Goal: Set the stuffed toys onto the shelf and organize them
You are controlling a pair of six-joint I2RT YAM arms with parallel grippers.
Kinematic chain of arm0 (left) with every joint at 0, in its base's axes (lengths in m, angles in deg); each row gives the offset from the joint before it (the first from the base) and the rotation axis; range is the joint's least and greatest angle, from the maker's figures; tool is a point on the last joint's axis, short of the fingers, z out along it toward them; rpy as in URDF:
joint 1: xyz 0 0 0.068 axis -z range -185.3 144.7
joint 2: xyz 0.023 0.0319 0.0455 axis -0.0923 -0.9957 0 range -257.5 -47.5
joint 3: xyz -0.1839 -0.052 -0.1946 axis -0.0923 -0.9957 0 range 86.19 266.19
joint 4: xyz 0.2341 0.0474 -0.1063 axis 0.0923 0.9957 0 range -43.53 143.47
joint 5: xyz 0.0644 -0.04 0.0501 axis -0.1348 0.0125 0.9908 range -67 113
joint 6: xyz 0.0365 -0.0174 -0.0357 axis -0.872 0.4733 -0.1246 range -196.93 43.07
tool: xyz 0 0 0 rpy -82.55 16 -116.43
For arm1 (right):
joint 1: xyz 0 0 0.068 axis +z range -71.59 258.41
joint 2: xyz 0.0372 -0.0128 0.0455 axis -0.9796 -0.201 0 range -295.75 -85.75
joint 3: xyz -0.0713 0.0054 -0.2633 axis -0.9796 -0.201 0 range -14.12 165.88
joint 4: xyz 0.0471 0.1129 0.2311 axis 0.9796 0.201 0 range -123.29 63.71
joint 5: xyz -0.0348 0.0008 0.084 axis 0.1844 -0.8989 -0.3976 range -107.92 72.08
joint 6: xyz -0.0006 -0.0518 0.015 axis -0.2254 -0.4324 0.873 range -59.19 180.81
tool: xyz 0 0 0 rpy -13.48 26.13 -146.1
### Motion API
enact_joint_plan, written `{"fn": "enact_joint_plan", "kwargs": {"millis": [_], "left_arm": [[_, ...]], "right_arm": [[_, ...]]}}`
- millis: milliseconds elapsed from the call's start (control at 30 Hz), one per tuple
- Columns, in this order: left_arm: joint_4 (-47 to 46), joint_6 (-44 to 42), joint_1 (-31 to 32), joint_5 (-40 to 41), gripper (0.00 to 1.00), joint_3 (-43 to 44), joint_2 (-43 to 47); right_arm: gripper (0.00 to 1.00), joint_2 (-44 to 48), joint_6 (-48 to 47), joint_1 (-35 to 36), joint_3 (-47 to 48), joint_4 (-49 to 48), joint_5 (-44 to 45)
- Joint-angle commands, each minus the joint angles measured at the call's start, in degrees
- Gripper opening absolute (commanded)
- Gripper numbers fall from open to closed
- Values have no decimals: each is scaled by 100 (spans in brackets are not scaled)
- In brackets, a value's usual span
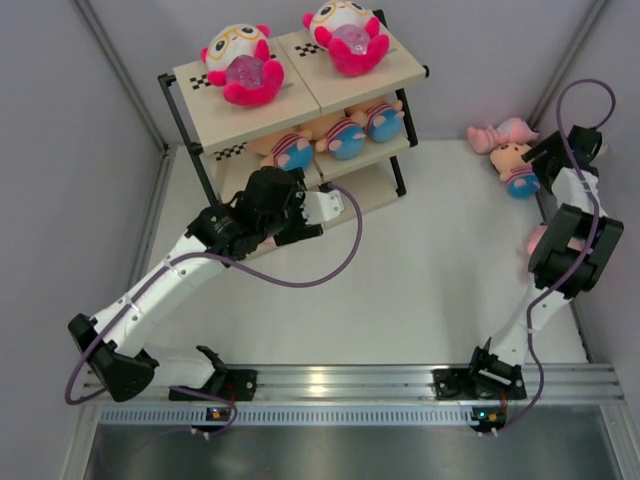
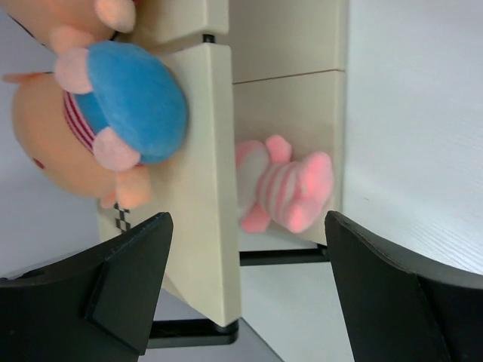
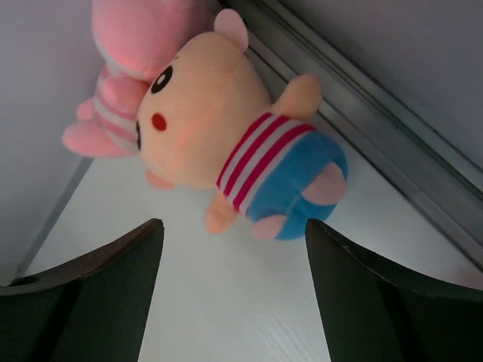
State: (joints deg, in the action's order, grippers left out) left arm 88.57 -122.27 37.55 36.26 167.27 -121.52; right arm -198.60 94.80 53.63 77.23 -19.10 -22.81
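The shelf (image 1: 352, 82) stands at the back. Two white-faced, hot-pink stuffed toys (image 1: 240, 65) sit on its top board. Three peach ones (image 1: 343, 137) line the middle board. My left gripper (image 1: 318, 208) is at the shelf's low front. In the left wrist view it (image 2: 249, 279) stands open and empty. A pale pink toy (image 2: 287, 188) lies on the lowest board just beyond its fingers, and a peach toy (image 2: 113, 113) sits on the board above. My right gripper (image 3: 234, 279) is open, just short of a peach toy (image 3: 234, 143) that lies against a pale pink one (image 3: 136, 53).
The two loose toys (image 1: 510, 150) lie in the far right corner by the wall rail (image 3: 377, 128). A pink patch (image 1: 537, 238) shows behind the right forearm. A purple cable (image 1: 330, 270) loops over the table beside the left arm.
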Motion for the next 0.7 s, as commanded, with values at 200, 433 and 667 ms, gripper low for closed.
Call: {"fn": "enact_joint_plan", "kwargs": {"millis": [200,433,667], "left_arm": [[1265,447,144,72,89,470,-68],[1476,474,329,168,89,1059,-464],[1616,421,470,336,89,1252,-666]], "right_arm": [[72,-1168,-2008,191,1886,111,655],[81,-2107,-3197,315,2993,487,5],[83,-2846,-3708,315,3872,909,-513]]}}
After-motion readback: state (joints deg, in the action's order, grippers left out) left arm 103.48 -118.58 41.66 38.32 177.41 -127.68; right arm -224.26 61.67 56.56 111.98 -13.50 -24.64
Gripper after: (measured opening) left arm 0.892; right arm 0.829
